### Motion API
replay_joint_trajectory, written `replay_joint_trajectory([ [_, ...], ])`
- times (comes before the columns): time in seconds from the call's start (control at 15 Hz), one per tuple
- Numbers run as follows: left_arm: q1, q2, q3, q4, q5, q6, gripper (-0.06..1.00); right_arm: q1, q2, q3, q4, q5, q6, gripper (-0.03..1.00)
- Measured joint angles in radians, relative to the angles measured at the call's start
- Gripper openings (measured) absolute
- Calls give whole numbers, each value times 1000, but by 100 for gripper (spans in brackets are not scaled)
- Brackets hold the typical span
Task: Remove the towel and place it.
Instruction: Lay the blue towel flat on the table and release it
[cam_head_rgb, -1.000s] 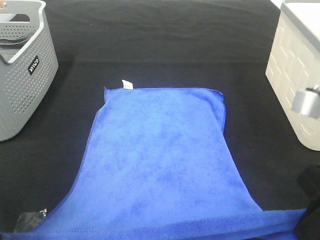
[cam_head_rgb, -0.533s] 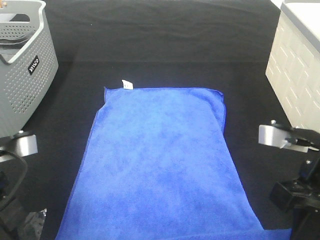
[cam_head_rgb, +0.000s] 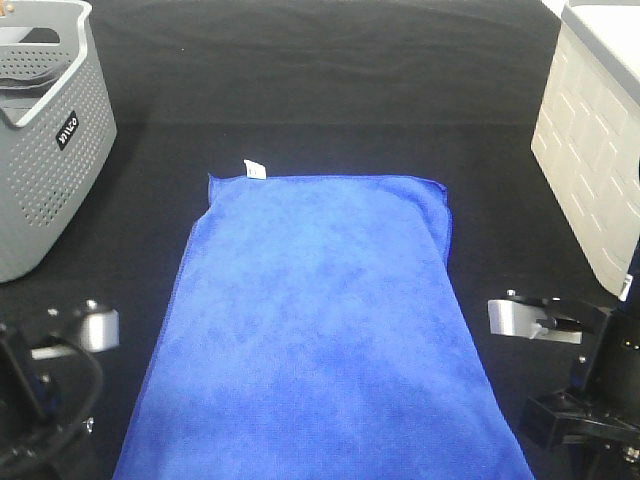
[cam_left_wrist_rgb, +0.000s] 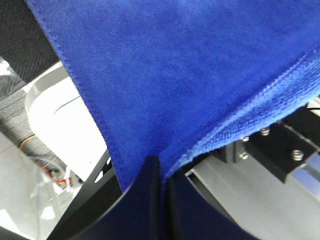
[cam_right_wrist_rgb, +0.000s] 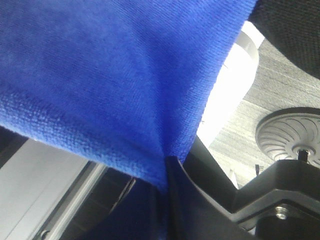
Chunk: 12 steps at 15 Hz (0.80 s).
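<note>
The royal-blue towel (cam_head_rgb: 320, 320) lies flat on the black table, its small white tag (cam_head_rgb: 253, 169) at the far left corner; its near edge runs off the bottom of the exterior high view. My left gripper (cam_left_wrist_rgb: 159, 175) is shut on a stitched edge of the towel (cam_left_wrist_rgb: 190, 65). My right gripper (cam_right_wrist_rgb: 167, 172) is shut on a fold of the towel (cam_right_wrist_rgb: 100, 65). In the exterior high view only the left arm (cam_head_rgb: 60, 380) and the right arm (cam_head_rgb: 570, 380) show, beside the towel's near corners; the fingertips are out of that view.
A grey perforated basket (cam_head_rgb: 45, 150) stands at the far left. A white ribbed box (cam_head_rgb: 600, 150) stands at the far right. The black table cloth (cam_head_rgb: 330, 90) stretches beyond the towel.
Both arms have come into view at the near corners and moved inward toward the towel. The wide blue strip along the bottom edge has narrowed and gone from view.
</note>
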Motion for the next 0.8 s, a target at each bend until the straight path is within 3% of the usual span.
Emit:
replay_joint_trajectory([
  [0.13,-55,68,-5,3,-34,0,0,0,15,0,-7,-11,-6,3],
  [0.53,-69,211,-89,12,-60,3,0,0,81,-1,3,-18,-56,3],
  [0.8,-139,219,-89,1,-52,3,1,0,83,-1,62,-17,-107,3],
])
